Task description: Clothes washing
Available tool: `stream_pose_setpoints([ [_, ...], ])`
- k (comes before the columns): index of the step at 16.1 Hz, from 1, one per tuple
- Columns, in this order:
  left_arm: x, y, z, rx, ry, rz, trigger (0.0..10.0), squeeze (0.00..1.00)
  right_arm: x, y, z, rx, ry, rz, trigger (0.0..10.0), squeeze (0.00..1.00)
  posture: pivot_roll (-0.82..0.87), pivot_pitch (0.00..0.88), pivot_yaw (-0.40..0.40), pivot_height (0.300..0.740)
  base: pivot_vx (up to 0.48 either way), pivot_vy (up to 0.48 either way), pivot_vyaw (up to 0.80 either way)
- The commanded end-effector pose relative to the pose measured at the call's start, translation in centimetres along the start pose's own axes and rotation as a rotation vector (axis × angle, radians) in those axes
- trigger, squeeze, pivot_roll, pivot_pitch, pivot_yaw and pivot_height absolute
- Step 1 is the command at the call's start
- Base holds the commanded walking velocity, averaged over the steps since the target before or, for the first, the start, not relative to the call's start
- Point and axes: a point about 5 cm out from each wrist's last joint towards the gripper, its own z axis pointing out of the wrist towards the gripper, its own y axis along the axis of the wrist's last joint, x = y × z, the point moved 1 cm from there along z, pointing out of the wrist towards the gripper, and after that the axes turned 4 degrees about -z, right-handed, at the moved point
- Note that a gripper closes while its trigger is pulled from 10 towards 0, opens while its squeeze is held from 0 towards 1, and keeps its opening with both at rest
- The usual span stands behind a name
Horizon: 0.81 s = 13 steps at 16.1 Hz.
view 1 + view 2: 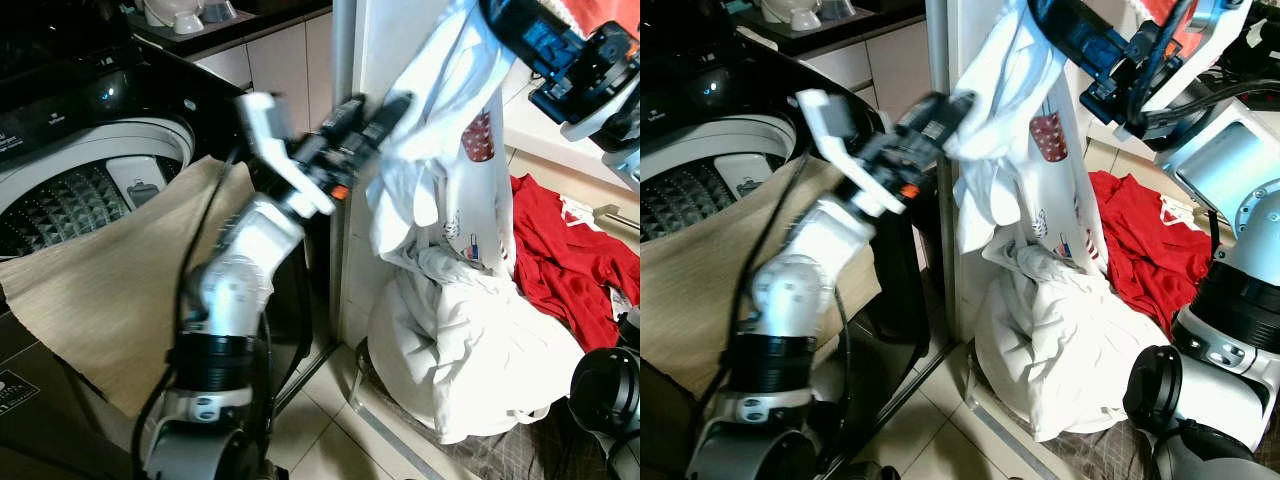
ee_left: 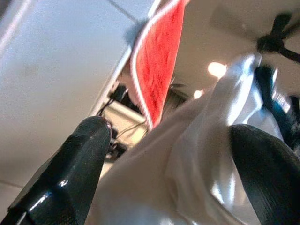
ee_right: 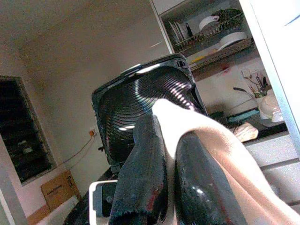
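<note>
White garment (image 1: pixel 455 330) hangs from top of frame down to a heap beside washer (image 1: pixel 90 190). Left gripper (image 1: pixel 395 108), fingers apart w/ cloth between; blurred, grip unclear. Right gripper (image 3: pixel 176 176) pinches cloth up top, partly cut off. Red cloth (image 1: pixel 560 260) behind.

- right gripper (image 1: pixel 1040 15) tips cut off by frame edge at 12 o'clock
- left gripper (image 1: pixel 395 110) tips visible beside white garment (image 1: pixel 440 190)
- washer drum (image 1: pixel 70 205) half hidden under beige cloth (image 1: pixel 110 280)
- garment print too small to read
</note>
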Motion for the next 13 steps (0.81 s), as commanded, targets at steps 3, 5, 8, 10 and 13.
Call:
stream_pose_setpoints([
  [3,-0.9,0.5,-0.4,-0.021,-0.067,-0.066,10.0,1.0,0.3,0.3,-0.3,-0.03,0.014,0.018,0.0,0.0,-0.11,0.0,0.047,0.74,0.0,0.0,0.0],
  [5,-2.3,-1.5,0.2,0.091,-0.131,-0.061,10.0,1.0,0.6,-0.4,0.0,0.004,0.016,0.019,0.0,0.0,-0.12,0.0,0.051,0.74,0.0,0.0,0.0],
  [8,-2.1,-4.9,1.4,0.241,-0.099,0.124,10.0,0.92,1.3,-0.7,0.6,0.004,0.054,0.032,0.0,0.0,-0.12,0.0,0.051,0.74,0.0,0.0,0.0],
  [10,-2.0,-5.5,1.9,0.236,-0.081,0.136,10.0,0.0,1.5,-1.1,0.8,0.017,0.056,0.034,0.0,0.0,-0.12,0.0,0.054,0.74,0.0,0.0,0.0],
  [13,-1.6,-6.2,2.1,0.258,-0.064,0.179,10.0,0.0,1.6,-1.8,1.0,0.044,0.058,0.04,0.0,0.0,-0.12,0.0,0.05,0.74,0.0,0.0,0.0],
])
